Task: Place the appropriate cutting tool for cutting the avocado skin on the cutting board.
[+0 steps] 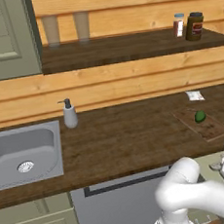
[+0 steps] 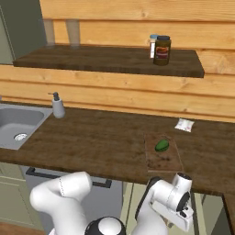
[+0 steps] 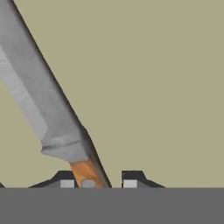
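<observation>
In the hand view, the cutting tool (image 3: 48, 100) is a knife with a broad grey blade slanting up to the left and a reddish-brown handle at the bottom. My gripper (image 3: 98, 179) straddles that handle. The handle lies against the left fingertip (image 3: 65, 178), and a small gap shows before the right one, so the gripper is open around it. The hand (image 2: 180, 198) hangs below the counter's front edge at the right. The dark green avocado (image 2: 161, 146) (image 1: 199, 117) lies on the dark brown cutting board (image 2: 163, 161) (image 1: 208, 128), on the counter above the hand.
A white packet (image 2: 184, 125) lies behind the board. A soap dispenser (image 1: 69, 114) and a steel sink (image 1: 25, 150) are at the left. Two jars (image 2: 161, 49) stand on the wooden shelf. A flat olive surface lies behind the knife.
</observation>
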Robot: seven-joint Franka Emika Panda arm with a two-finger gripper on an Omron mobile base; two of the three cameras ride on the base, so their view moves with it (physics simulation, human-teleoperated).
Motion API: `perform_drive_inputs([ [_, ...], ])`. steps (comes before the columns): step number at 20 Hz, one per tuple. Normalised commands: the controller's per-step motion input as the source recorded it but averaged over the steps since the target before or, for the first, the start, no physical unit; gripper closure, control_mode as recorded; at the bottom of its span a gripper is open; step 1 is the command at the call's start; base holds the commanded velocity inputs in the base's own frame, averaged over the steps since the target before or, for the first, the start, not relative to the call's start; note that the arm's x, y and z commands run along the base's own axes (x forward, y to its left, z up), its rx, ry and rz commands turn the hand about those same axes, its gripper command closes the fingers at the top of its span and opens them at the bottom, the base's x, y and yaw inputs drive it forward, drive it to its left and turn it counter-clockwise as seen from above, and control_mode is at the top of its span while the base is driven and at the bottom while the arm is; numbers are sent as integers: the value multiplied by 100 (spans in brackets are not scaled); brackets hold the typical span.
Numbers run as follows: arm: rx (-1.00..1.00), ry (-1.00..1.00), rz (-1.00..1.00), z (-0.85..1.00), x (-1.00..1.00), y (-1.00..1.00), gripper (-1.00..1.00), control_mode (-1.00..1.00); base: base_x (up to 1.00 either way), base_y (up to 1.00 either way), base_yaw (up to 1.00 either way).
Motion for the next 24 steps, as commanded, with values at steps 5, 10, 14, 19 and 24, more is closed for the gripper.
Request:
perform_drive_inputs([
  [5,0,0,0,-2,-41,23,100,-100,0,0,0],
  [10,0,0,-5,6,-49,8,100,-100,0,0,0],
  [14,0,0,-13,59,-26,0,100,-100,0,0,0],
  [19,0,0,-11,97,-25,0,100,-100,0,0,0],
  [24,0,0,-9,100,-64,0,100,-100,0,0,0],
])
